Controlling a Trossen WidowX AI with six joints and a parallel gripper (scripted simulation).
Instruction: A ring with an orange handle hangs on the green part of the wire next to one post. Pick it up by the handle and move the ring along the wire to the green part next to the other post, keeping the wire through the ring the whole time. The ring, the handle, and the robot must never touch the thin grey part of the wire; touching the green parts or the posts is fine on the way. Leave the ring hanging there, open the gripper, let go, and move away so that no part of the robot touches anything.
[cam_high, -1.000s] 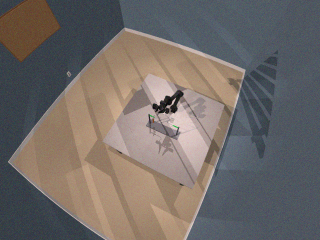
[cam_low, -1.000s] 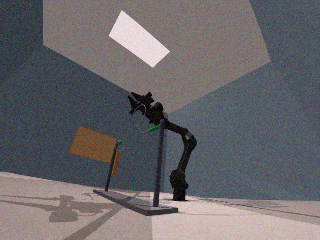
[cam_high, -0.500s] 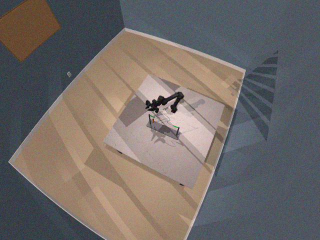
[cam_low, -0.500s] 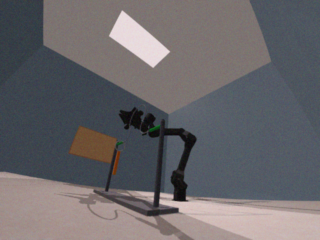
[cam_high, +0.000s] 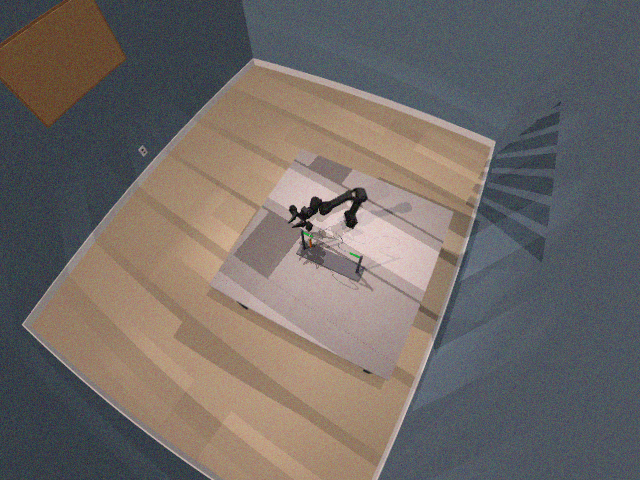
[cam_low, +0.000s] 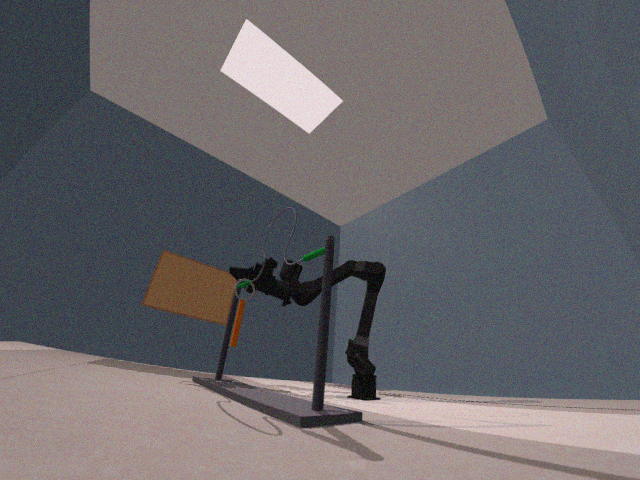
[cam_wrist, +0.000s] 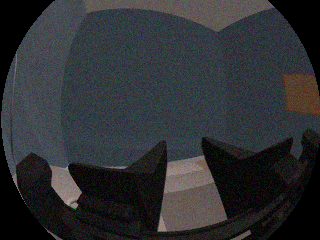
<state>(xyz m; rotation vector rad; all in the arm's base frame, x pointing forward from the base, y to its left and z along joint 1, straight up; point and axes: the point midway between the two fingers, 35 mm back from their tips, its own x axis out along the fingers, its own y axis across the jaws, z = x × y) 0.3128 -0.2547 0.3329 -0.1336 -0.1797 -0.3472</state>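
The ring (cam_low: 253, 290) hangs around the green part (cam_low: 242, 284) (cam_high: 307, 234) beside the far post (cam_low: 226, 335) (cam_high: 303, 240). Its orange handle (cam_low: 237, 323) (cam_high: 310, 242) hangs down below it. The grey wire (cam_low: 289, 207) arches up between this green part and the other green part (cam_low: 313, 254) (cam_high: 354, 254) at the near post (cam_low: 324, 330) (cam_high: 359, 264). My gripper (cam_high: 291, 224) (cam_wrist: 184, 143) is partly open and empty, on the arm's side of the ring and post. In the exterior view it overlaps the ring and wire; the gap is unclear. The ring shows small at the wrist view's lower left.
The dark base plate (cam_high: 336, 263) (cam_low: 268, 400) carries both posts on the pale table (cam_high: 330, 304). In the exterior view the arm (cam_low: 369, 304) stands behind the wire, with its wrist seen through the wire's arch. A brown panel (cam_high: 62, 59) (cam_low: 188, 289) is on the wall.
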